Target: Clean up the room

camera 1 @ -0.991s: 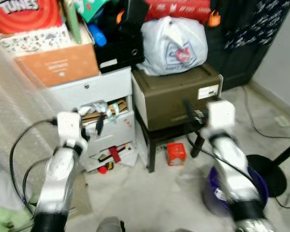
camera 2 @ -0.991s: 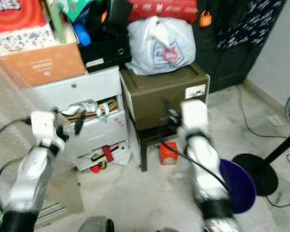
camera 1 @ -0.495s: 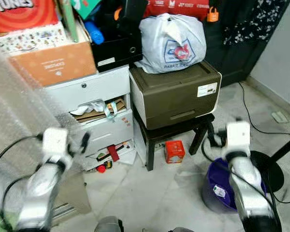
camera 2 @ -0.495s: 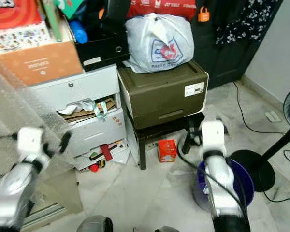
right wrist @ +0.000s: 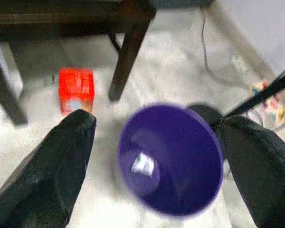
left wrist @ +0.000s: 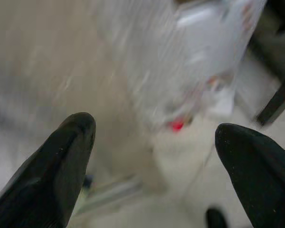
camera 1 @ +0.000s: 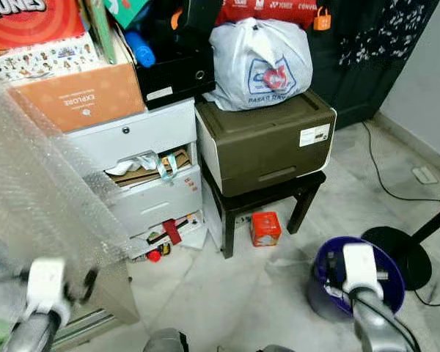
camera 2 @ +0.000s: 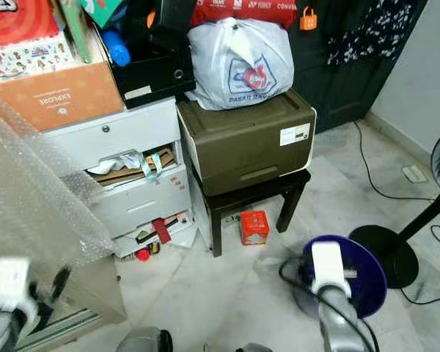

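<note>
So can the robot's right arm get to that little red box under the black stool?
Probably yes. The right pincer hangs open above the purple bin, and the red box sits on bare floor just beyond, between the stool legs, nothing blocking it.

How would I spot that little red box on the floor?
Find the brown drawer unit on the dark stool. Under the stool, on the pale floor, sits the red box. It is square and bright red, unlike the round purple bin nearby.

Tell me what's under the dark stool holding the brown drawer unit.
Under the stool, a small red box sits on the pale floor, between its legs. Behind it, the space is shadowed; anything further back cannot be made out.
</note>
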Robot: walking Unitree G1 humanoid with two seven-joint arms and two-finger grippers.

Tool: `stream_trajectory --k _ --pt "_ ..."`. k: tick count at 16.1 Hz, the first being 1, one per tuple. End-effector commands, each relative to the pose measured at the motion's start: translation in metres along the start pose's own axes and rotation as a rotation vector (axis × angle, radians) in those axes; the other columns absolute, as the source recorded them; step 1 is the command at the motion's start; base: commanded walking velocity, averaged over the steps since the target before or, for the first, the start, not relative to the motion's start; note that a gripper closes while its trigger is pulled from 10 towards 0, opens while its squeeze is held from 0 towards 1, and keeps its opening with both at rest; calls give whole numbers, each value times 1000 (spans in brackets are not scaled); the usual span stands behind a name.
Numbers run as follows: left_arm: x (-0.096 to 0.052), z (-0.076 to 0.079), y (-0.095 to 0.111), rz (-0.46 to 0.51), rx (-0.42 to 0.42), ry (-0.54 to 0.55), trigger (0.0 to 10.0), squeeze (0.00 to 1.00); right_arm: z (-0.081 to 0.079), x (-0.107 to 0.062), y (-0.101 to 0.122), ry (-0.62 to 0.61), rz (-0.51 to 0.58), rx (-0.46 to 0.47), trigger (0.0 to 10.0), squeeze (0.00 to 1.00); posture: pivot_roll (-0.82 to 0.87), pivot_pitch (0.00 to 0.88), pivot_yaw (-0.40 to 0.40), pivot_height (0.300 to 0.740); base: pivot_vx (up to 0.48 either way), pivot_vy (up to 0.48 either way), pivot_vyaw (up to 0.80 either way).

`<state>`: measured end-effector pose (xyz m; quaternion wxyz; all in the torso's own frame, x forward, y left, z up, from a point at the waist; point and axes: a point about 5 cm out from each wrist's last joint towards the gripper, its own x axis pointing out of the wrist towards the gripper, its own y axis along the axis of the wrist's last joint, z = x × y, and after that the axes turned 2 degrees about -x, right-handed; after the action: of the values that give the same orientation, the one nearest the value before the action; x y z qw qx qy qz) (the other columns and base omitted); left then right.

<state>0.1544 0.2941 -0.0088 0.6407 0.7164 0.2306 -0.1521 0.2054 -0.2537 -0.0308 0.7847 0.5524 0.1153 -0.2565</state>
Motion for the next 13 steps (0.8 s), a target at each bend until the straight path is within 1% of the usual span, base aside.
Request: stream_trajectory --k 1,2,3,5,6,8,9,11,13 --pt "-6 -14 -20 -82 18 44 10000 0 -8 -4 -14 36 -64 5 10000 0 40 71 50 740 0 0 0" --pt "-7 -15 -26 -105 26 41 10000 0 -9 -6 -20 36 -91 21 10000 0 35 73 52 740 0 0 0" --pt "-7 -16 -41 -186 35 40 10000 0 -14 -10 -35 56 -183 54 10000 0 29 73 51 740 0 0 0" --pt "-9 -18 -64 -332 43 61 10000 0 -22 -20 -60 110 -343 108 10000 0 20 64 51 740 0 0 0" --pt "-6 -18 -70 -391 29 92 10000 0 -27 -28 -72 145 -402 83 10000 0 13 44 49 740 0 0 0" --pt "-1 -16 -71 -432 27 122 10000 0 -31 -33 -78 165 -442 49 10000 0 -2 32 42 740 0 0 0" --pt "1 -14 -70 -431 24 126 10000 0 -32 -33 -79 168 -450 49 10000 0 -3 29 38 740 0 0 0" --pt "8 -1 -72 -484 42 129 10000 0 -40 -26 -70 190 -456 48 10000 0 -13 10 26 740 0 0 0" --pt "9 5 -75 -518 30 145 10000 0 -44 -23 -67 191 -483 44 10000 0 -22 0 17 740 0 0 0"
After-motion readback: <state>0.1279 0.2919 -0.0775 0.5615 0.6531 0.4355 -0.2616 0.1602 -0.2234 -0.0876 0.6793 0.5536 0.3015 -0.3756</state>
